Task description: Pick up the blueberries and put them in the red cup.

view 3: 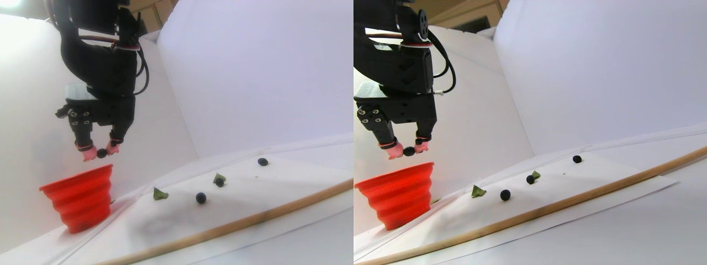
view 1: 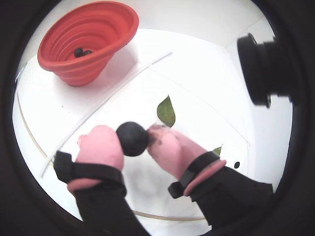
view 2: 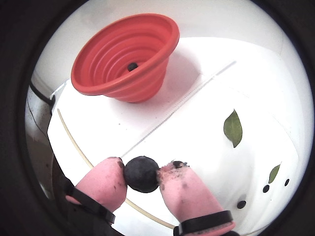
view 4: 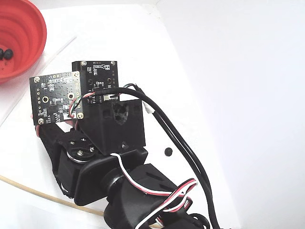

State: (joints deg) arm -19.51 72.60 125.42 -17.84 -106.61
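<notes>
My gripper (view 1: 133, 139) is shut on one dark blueberry (view 2: 141, 173), pinched between the two pink fingertips (view 2: 106, 179) and lifted off the table. The stereo pair view shows the held berry (view 3: 101, 153) hanging just above the right part of the red cup's rim (view 3: 77, 187). In both wrist views the red cup (view 1: 98, 29) (view 2: 113, 54) stands ahead at the upper left. A couple of blueberries (view 1: 78, 51) lie inside it. More blueberries (view 3: 201, 197) (view 3: 263, 162) (view 2: 266, 188) rest on the white sheet.
Green leaves (view 1: 166, 111) (view 2: 233, 128) (view 3: 160, 194) lie flat among the loose berries. A thin wooden stick (view 3: 232, 223) runs along the sheet's front edge. White walls close in behind the cup. A black camera lens (view 1: 261, 69) juts in at the right.
</notes>
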